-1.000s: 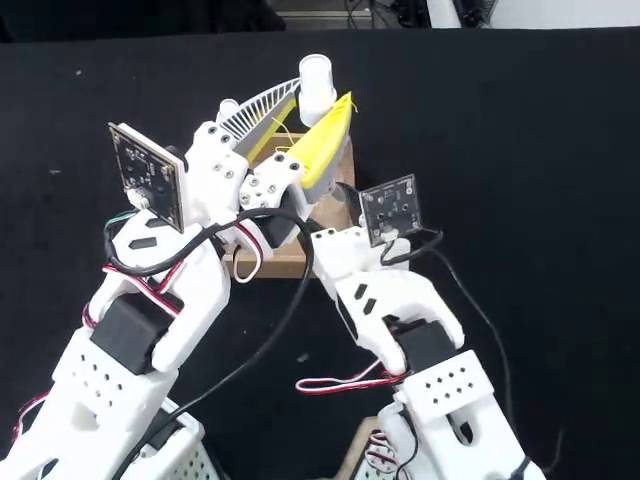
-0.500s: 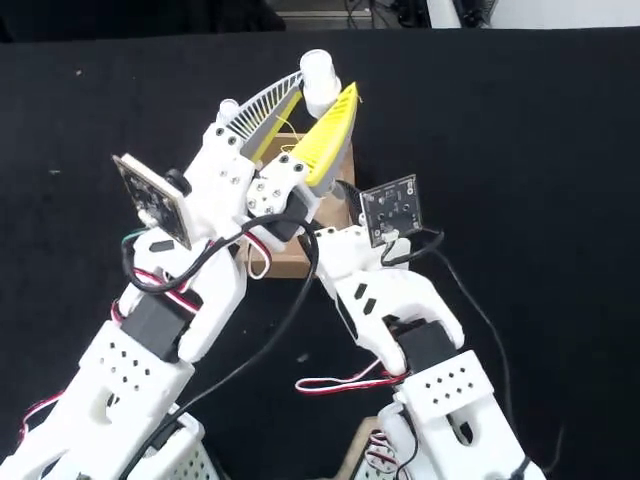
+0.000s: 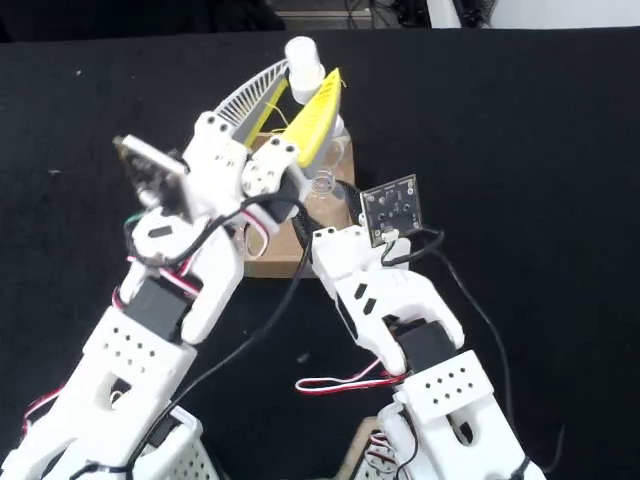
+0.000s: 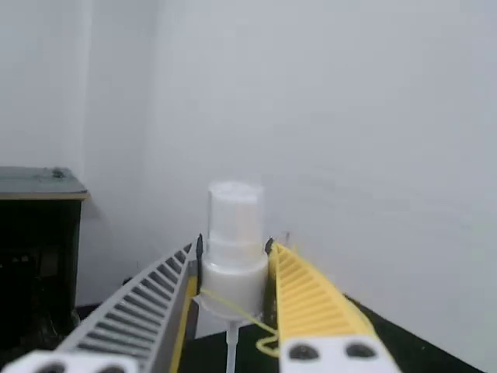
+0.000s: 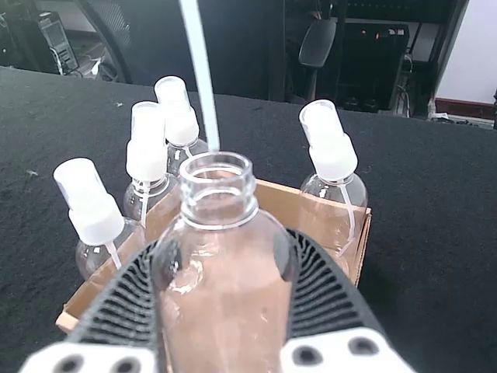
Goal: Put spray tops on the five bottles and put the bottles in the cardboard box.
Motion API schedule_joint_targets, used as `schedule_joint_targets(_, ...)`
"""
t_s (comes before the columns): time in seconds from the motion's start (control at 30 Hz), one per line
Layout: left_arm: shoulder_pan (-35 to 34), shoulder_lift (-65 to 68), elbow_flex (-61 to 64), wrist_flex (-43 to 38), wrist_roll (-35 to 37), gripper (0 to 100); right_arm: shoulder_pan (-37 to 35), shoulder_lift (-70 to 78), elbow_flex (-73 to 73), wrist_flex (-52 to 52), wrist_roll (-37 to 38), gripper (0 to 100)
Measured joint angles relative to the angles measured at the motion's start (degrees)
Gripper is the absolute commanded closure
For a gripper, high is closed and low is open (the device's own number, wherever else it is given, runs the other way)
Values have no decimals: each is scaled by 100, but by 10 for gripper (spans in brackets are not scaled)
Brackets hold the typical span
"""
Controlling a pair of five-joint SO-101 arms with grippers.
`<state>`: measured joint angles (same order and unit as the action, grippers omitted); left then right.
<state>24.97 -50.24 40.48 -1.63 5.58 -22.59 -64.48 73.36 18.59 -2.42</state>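
Spray top (image 4: 235, 241) pinched in left jaws, dip tube (image 5: 198, 78) near uncapped bottle (image 5: 221, 264) clasped in right jaws

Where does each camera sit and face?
High view: fixed overhead, looking down on both arms and the cardboard box.
Left wrist view: on that wrist, facing along its jaws at the spray top.
Right wrist view: on that wrist, facing along its jaws at the open bottle.
Shared: high and left wrist views show the spray top.
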Motion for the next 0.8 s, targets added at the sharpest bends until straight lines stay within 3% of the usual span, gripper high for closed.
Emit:
schedule_joint_targets(0.23, 176, 220, -571, 1055, 0, 970, 9, 0, 0, -9, 0, 987)
schedule_joint_targets(0.53, 149, 185, -624, 941, 35, 971, 18, 0, 0, -9, 0, 987)
schedule_joint_targets(0.8, 149, -123, -624, 932, 941, 971, 9, 0, 0, -9, 0, 987)
